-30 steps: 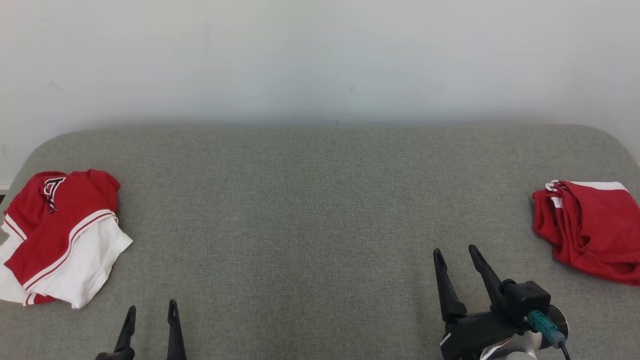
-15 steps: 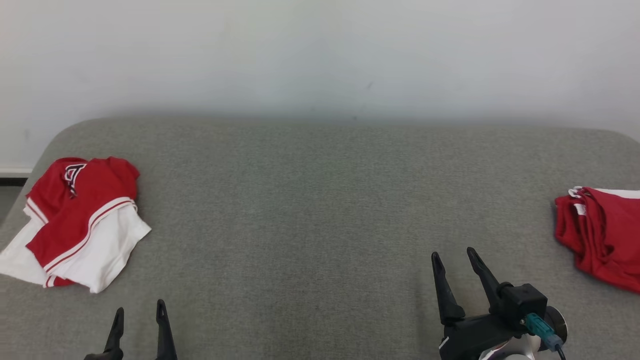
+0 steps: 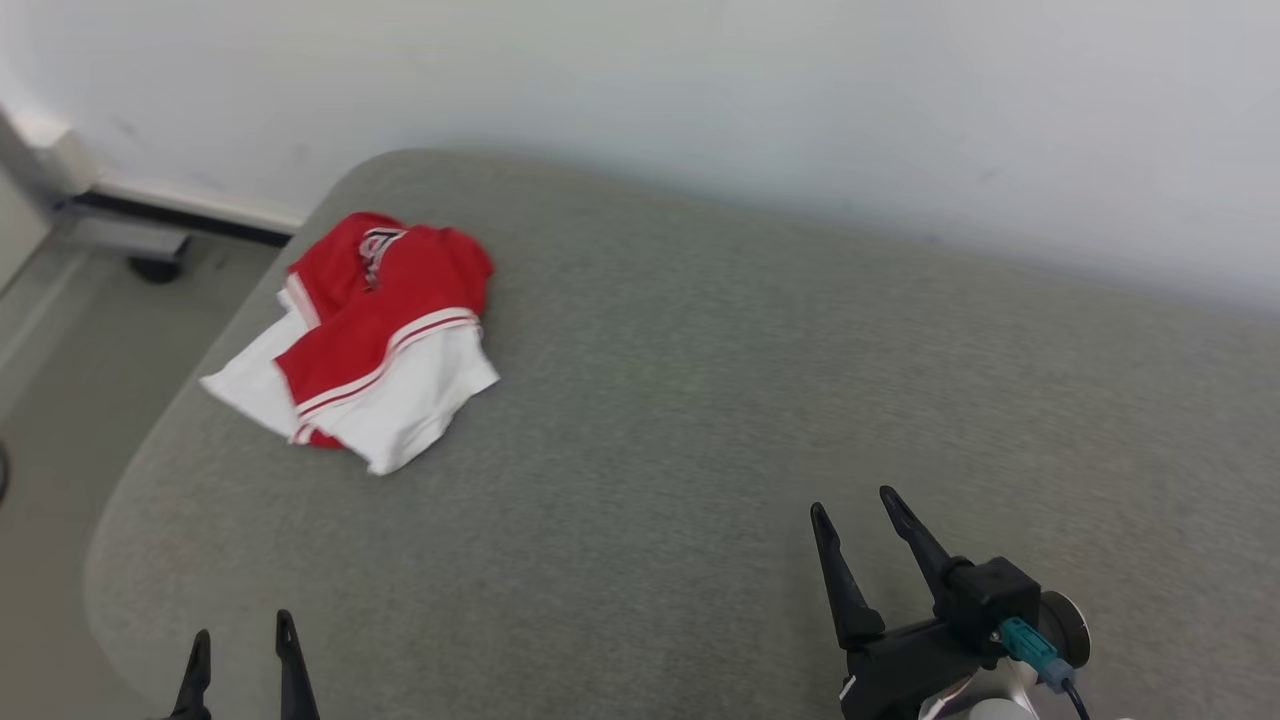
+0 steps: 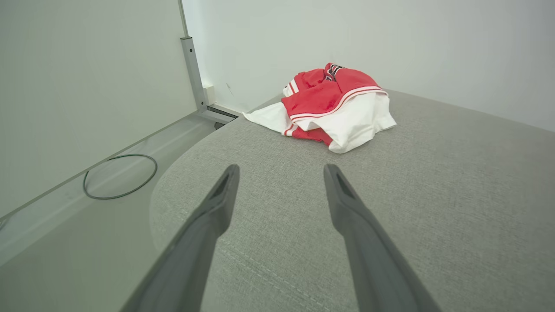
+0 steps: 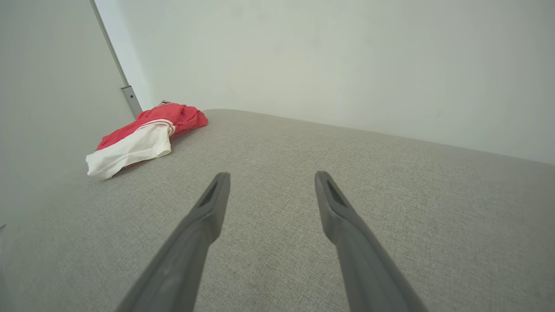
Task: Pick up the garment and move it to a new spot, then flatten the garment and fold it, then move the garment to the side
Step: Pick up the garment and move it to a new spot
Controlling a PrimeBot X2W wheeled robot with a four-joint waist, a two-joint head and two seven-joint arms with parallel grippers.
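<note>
Head view: crumpled red-and-white garment [image 3: 370, 340] lies near the grey pad's [image 3: 700, 400] far-left corner, long axis running from near white hem to far red end; its logo is unreadable. Left gripper [image 3: 243, 627], cut off below, and right gripper [image 3: 854, 502] gape empty, well apart from it.

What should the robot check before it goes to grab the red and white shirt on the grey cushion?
1. Left gripper open: ok, fingers spread apart.
2. Right gripper open: ok, fingers spread apart.
3. Both grippers holding nothing: ok.
4. Crumpled red and white garment in sight: ok, it lies on the grey fabric surface, near its left end.
5. Way from the left gripper to the garment: ok, only bare fabric lies between.
6. Garment close enough to reach from here: cannot tell.
</note>
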